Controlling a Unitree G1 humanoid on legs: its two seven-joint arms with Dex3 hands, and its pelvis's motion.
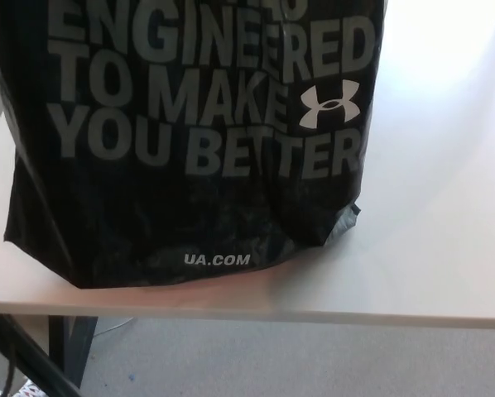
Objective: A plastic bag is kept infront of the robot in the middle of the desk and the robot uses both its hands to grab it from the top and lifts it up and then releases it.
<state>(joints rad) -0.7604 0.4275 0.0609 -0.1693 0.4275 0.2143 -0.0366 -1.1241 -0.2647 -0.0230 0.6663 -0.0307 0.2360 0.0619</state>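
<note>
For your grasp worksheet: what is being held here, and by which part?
Cannot be told: no hand shows. The black plastic bag runs past the top edge above the white desk.

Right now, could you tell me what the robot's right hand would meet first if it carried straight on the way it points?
That cannot be judged: neither hand shows in the head view. Only the black plastic bag fills it, its base on the white desk, so no line of travel is visible.
</note>
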